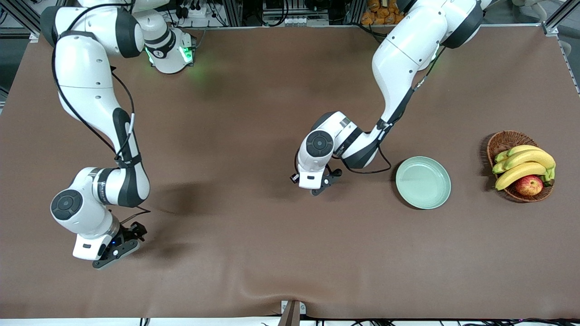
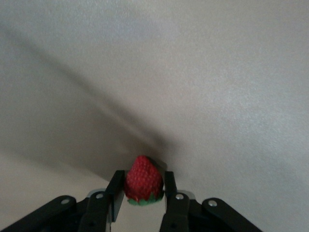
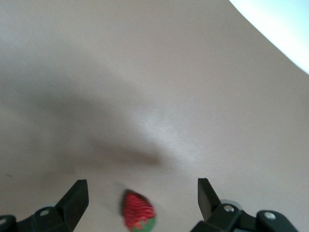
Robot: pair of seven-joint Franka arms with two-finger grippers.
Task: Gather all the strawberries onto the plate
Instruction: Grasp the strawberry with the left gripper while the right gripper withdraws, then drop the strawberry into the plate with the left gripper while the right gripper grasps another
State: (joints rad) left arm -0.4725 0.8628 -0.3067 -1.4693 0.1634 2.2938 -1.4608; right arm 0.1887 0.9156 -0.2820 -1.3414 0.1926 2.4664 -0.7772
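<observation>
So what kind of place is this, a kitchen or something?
More likely a robotics lab: two white robot arms over a brown-covered table, aluminium framing and cables, plus a brown wicker basket of fruit.

Plate between basket and left hand, strawberry between that hand's fingers

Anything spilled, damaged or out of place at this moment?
Nothing stands out. The plate sits flat and bare, the basket keeps its fruit. The left gripper grips one strawberry; the right gripper is open around another strawberry.
</observation>
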